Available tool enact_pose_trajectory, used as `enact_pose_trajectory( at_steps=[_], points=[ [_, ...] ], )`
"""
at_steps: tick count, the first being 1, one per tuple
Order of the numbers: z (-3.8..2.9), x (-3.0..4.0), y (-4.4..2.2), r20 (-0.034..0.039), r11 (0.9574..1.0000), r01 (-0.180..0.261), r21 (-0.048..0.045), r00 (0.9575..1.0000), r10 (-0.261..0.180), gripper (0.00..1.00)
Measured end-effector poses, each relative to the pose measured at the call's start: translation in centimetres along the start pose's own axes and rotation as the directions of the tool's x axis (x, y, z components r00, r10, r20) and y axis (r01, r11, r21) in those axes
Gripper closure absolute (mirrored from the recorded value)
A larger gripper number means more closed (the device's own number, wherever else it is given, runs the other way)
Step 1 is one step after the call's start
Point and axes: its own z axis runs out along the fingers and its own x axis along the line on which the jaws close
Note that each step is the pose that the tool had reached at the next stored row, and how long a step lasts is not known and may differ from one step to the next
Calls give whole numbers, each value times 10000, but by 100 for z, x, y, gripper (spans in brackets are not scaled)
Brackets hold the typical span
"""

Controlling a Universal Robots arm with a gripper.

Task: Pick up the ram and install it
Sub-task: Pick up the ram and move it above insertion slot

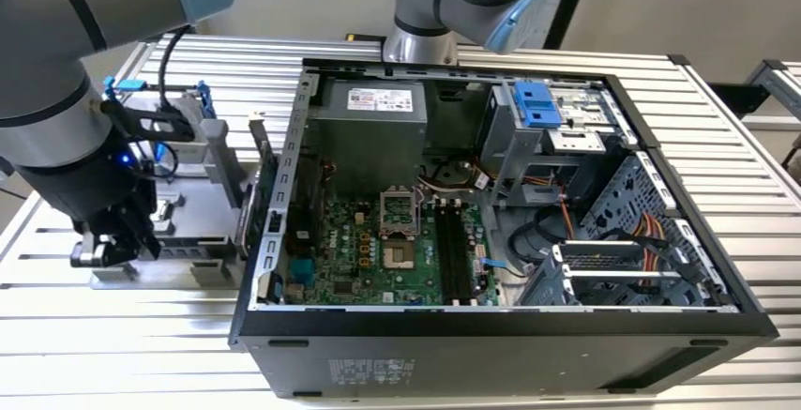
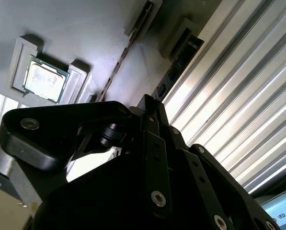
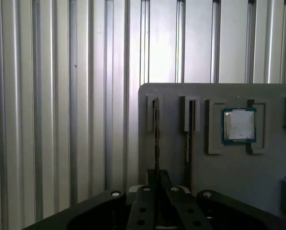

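The ram (image 3: 155, 129) is a thin stick held on edge just above its slot in the grey holder tray (image 3: 257, 191). It is the stick farthest from the processor, and it also shows in the second wrist view (image 2: 178, 60). My gripper (image 3: 158, 178) sits over its near end, fingers pressed together on the stick, which is lifted out of its slot. In the exterior view my gripper (image 1: 107, 246) hangs low over the tray (image 1: 188, 274) at that view's left, beside the open computer case. The long black motherboard slots (image 1: 453, 255) lie inside the case.
A second stick (image 3: 188, 134) stands in the neighbouring slot, beside a square silver processor (image 3: 238, 125). The open computer case (image 1: 501, 326) fills the middle of the ribbed metal table (image 1: 126, 354). A second robot arm's base (image 1: 419, 35) stands behind the case.
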Motion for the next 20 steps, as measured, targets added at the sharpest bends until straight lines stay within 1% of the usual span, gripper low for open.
enact_pose_trajectory(
  at_steps=[9,20],
  points=[
    [-35,0,5,1,10000,0,0,10000,0,100],
    [-97,-1,8,0,10000,-1,0,10000,1,100]
  ],
)
